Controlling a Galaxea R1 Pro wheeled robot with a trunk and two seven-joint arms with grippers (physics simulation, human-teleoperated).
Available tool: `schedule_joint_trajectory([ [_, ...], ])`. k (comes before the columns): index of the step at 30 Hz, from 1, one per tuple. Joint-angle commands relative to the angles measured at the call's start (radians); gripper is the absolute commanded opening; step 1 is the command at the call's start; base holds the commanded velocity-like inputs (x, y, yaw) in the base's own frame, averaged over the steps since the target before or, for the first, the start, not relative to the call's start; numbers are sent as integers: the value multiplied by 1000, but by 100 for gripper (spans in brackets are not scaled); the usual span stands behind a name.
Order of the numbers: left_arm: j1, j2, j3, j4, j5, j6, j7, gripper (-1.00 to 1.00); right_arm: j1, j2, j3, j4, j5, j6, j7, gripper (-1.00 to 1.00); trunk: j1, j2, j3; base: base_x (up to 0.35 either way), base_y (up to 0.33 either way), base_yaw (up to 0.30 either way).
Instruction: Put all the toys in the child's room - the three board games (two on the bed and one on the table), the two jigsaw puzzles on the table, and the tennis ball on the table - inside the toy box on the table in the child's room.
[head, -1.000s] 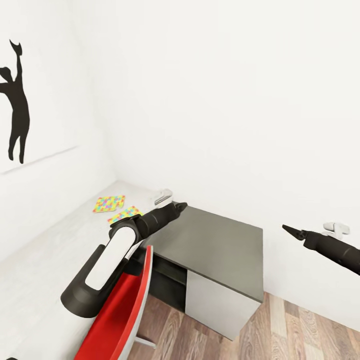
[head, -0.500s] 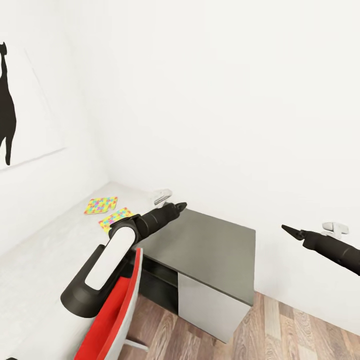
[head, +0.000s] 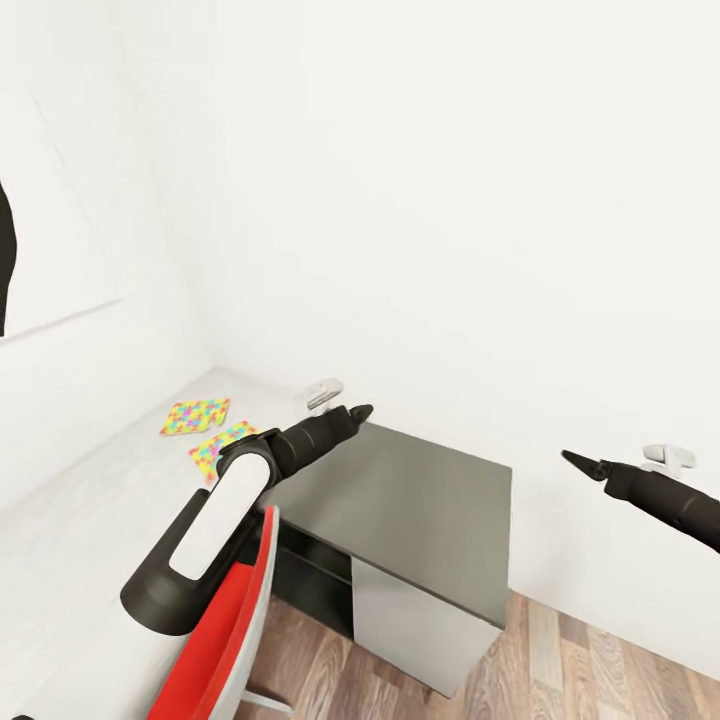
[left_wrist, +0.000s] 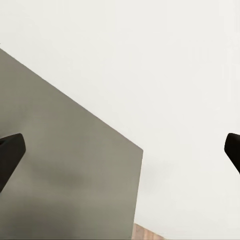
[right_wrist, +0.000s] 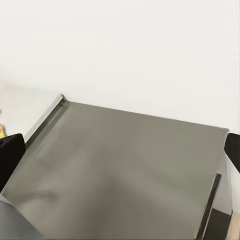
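In the head view the left claw (head: 360, 411) hangs in the air at the far-left corner of a low cabinet with a dark grey top (head: 420, 505) and a pale front panel, touching nothing. From the left wrist camera its two black fingertips (left_wrist: 11, 152) sit at opposite edges of the picture with the cabinet top and white wall between them, so the claw is spread wide and holds nothing. The right claw (head: 578, 462) points out over open space to the right of the cabinet, clear of everything; its wrist camera likewise shows dark fingertips (right_wrist: 10, 157) far apart at the picture's edges, wide open and empty, looking down on the cabinet's dark top (right_wrist: 130, 170).

The two thin, flat, brightly multicoloured jigsaw puzzles (head: 195, 416) lie side by side on the pale grey tabletop (head: 90, 500), to the left of the left arm, near the corner of the white walls. A red chair back (head: 225, 625) stands below the left forearm. Wood-plank floor (head: 580, 670) shows at lower right.
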Motion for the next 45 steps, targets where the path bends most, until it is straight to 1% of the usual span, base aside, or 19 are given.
schedule_joint_trajectory([
  [1,-1,1,-1,-1,8,0,9,100,-1,0,2,0,-6,8,0,100,1,-2,-2,255,-6,0],
  [7,-1,1,-1,-1,8,0,9,100,-1,0,16,0,-6,8,0,100,1,-2,-2,287,-3,0],
  [16,-1,1,-1,-1,8,0,9,100,-1,0,21,0,-6,8,0,100,1,-2,-2,198,-1,0],
  [26,0,1,-1,-1,8,0,9,100,0,0,23,0,-6,8,0,100,1,-2,-2,43,0,5],
  [36,0,1,-1,-1,9,0,9,100,0,0,23,0,-6,8,0,100,1,-2,-2,8,0,120],
  [45,1,1,0,-1,9,0,9,100,1,0,23,0,-6,8,0,100,1,-2,-2,2,0,41],
])
